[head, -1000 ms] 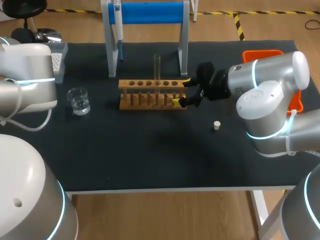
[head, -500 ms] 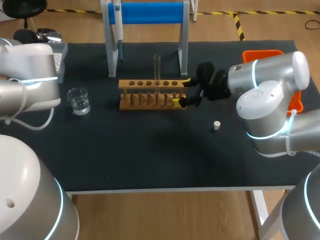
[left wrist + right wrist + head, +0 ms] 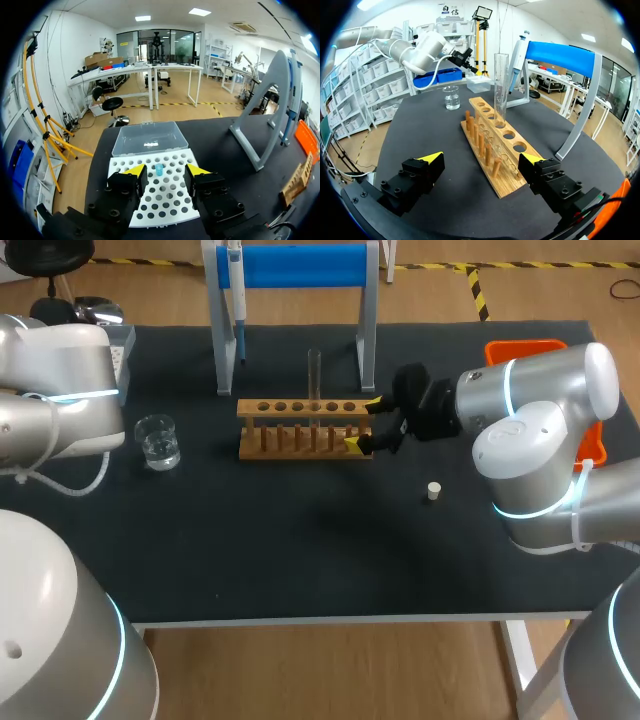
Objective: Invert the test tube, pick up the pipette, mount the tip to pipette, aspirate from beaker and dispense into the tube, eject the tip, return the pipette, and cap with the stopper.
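The left arm [image 3: 60, 390] has shifted slightly at nine o'clock; the left gripper [image 3: 166, 171] gapes empty over the tip box [image 3: 165, 202]. The right gripper [image 3: 362, 423], open and empty, brackets the rack [image 3: 290, 430] at its three-o'clock end. The test tube [image 3: 314, 375] stands upright in it; the pipette [image 3: 236, 300], at eleven o'clock, is not yet fetched.

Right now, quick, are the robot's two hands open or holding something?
Left gripper: open, holding nothing, above the tip rack.
Right gripper: open, holding nothing; the end of the wooden rack lies between its fingers.
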Available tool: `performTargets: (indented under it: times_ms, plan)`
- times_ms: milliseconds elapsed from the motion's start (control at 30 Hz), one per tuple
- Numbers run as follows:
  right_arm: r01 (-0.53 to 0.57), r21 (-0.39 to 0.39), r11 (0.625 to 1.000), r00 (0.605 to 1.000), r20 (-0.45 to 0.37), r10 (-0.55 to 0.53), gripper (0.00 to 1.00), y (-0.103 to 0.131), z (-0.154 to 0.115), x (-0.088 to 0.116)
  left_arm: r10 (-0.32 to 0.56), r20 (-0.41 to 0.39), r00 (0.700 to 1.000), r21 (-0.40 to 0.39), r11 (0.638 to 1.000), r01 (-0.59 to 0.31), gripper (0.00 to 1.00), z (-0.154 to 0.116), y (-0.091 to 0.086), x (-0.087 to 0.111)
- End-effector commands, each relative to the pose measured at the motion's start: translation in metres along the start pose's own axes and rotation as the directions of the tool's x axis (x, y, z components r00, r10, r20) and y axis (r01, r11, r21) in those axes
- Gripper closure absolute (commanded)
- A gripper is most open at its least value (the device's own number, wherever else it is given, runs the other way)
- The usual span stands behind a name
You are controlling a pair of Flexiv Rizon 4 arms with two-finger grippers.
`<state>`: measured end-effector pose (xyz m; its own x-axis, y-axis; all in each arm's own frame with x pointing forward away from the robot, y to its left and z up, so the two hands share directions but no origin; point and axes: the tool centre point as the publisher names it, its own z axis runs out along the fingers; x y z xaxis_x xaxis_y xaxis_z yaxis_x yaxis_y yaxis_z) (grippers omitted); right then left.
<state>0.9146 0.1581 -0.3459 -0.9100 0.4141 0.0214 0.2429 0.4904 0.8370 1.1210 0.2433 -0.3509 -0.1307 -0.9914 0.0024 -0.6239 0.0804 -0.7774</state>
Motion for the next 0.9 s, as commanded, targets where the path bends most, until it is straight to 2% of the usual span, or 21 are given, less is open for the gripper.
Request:
performTargets:
  times_ms: [33, 300, 400, 900]
  plan:
    - [0.0, -0.002, 1.0, 1.0, -0.002, 0.0, 0.0, -0.001, -0.001, 0.0, 0.001, 0.001, 1.0, 0.002, 1.0, -0.001, 0.53, 0.01, 0.0, -0.002]
    - [0.0, -0.002, 1.0, 1.0, -0.002, 0.0, 0.0, -0.001, -0.001, 0.0, -0.004, -0.002, 1.0, 0.0, 1.0, 0.004, 0.55, 0.017, -0.001, -0.006]
    - [0.0, -0.002, 1.0, 1.0, -0.002, 0.0, 0.0, -0.001, -0.001, 0.0, -0.006, -0.002, 1.0, 0.0, 1.0, 0.006, 0.6, 0.019, -0.002, -0.007]
    - [0.0, -0.002, 1.0, 1.0, -0.002, 0.0, 0.0, -0.001, -0.001, 0.0, -0.014, -0.002, 1.0, -0.003, 1.0, 0.014, 0.62, 0.026, -0.002, -0.012]
